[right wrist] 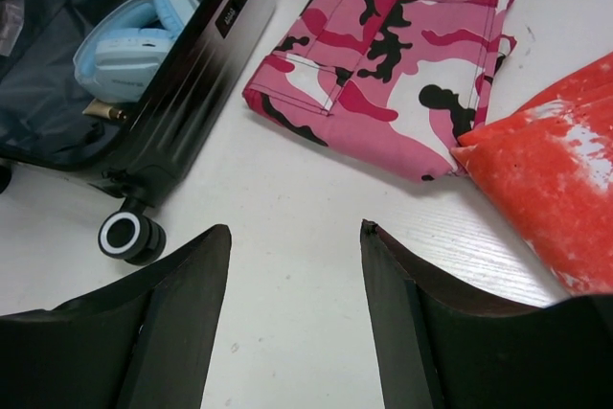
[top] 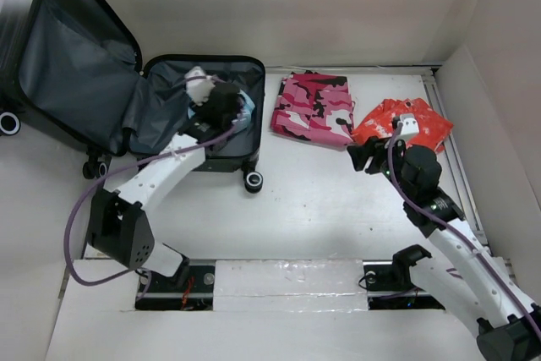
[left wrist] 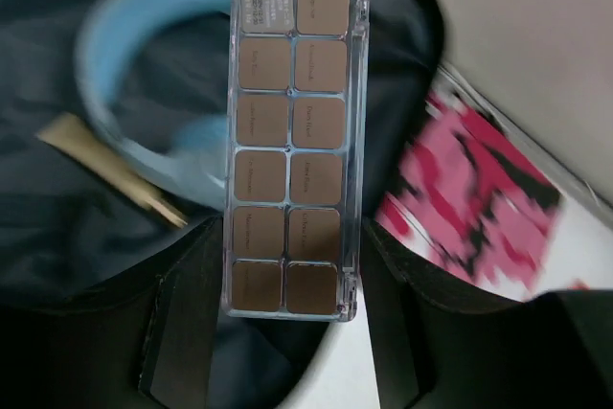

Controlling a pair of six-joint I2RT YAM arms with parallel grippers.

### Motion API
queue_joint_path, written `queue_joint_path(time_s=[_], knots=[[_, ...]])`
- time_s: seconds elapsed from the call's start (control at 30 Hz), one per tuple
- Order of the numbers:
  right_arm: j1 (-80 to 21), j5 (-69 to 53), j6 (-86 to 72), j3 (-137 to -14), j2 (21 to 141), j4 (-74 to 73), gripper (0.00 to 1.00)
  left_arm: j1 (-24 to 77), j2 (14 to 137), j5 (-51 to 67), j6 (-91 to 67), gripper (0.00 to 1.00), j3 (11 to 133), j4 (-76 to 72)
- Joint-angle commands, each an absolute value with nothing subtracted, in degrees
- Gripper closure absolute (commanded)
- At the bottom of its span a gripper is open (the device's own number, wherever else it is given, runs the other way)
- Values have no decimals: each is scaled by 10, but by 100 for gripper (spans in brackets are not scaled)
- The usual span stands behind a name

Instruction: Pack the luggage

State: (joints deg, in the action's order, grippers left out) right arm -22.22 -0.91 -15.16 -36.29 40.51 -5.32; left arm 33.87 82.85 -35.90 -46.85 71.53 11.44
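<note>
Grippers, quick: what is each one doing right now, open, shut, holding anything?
Left gripper: closed on a clear plastic palette of brown makeup squares.
Right gripper: open, holding nothing.
</note>
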Motion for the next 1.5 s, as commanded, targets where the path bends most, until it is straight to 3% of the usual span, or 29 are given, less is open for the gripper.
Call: queue_joint_path(time_s=[0.0, 0.07, 0.17, 0.3, 0.37, 0.4, 0.7, 0.9, 1.2, 1.4, 1.47], knots=[[-227, -16, -144, -388, 408, -45, 37, 238, 824, -325, -483, 90, 676, 71], [-227, -11, -144, -388, 408, -45, 37, 144, 846, -220, -498, 90, 666, 64], [-227, -11, -144, -382, 414, -40, 37, 103, 846, -228, -504, 87, 636, 34], [-232, -16, -139, -377, 435, -34, 37, 103, 846, -268, -519, 56, 636, 27], [-232, -16, -139, -377, 440, -34, 37, 103, 852, -258, -519, 34, 643, 27], [-232, -16, -139, -377, 440, -34, 37, 103, 845, -231, -511, 32, 638, 7], [-232, 1, -139, -372, 446, -29, 37, 314, 803, -294, -461, 31, 653, -25], [-232, 38, -149, -388, 401, -59, 37, 462, 877, -253, -533, 32, 668, -71], [-237, 38, -149, -422, 370, -114, 37, 473, 1123, -163, -725, 33, 804, -62], [-237, 33, -149, -411, 358, -120, 36, 473, 1162, -192, -778, 33, 801, -52], [-237, 22, -149, -411, 358, -114, 36, 466, 1179, -198, -812, 38, 795, -52]])
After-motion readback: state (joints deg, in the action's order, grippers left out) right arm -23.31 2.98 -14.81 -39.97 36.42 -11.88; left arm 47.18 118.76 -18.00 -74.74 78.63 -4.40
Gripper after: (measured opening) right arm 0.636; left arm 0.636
